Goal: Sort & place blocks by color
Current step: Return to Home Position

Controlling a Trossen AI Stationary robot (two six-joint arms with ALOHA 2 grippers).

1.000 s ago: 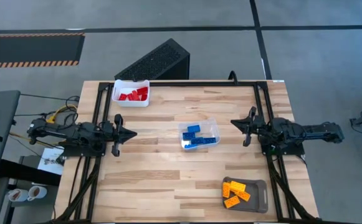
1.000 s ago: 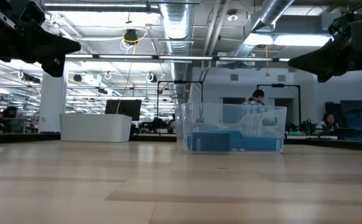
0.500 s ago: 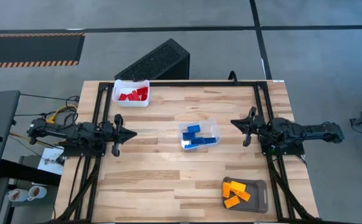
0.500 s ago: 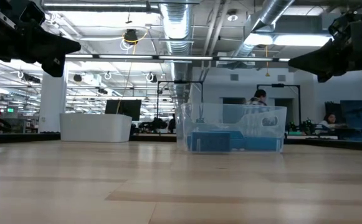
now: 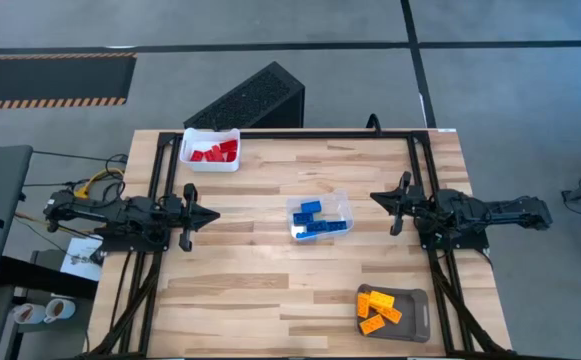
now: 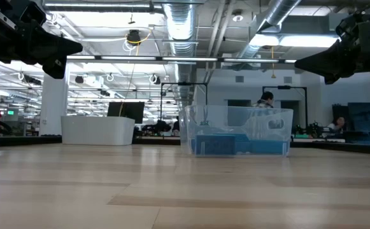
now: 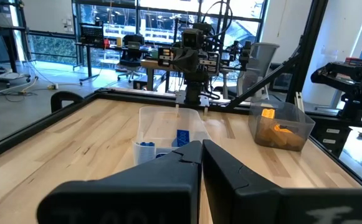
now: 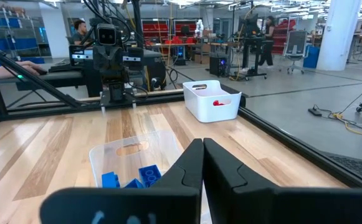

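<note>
Blocks (image 5: pixel 310 208) look fully sorted: red ones (image 5: pixel 213 153) in the far-left white bin (image 5: pixel 185 147), blue ones (image 5: pixel 320 227) in the middle clear bin (image 5: pixel 343 198), yellow-orange ones (image 5: pixel 377 306) in the near-right grey tray (image 5: pixel 417 310), none loose on the table (image 5: pixel 250 290), while left gripper (image 5: pixel 216 214) and right gripper (image 5: pixel 373 197) hang clenched, empty, at either side.

Both arms are black to dark grey, built of blocky, angular segments. The left arm (image 5: pixel 110 215) has thin yellow and orange cables beside its base. The right arm (image 5: pixel 490 212) carries small white labels on its front and a box camera with a round lens. The left end effector (image 7: pixel 200 144) and the right end effector (image 8: pixel 202 143) each have two smooth matte-black fingers narrowing to wedge tips.
</note>
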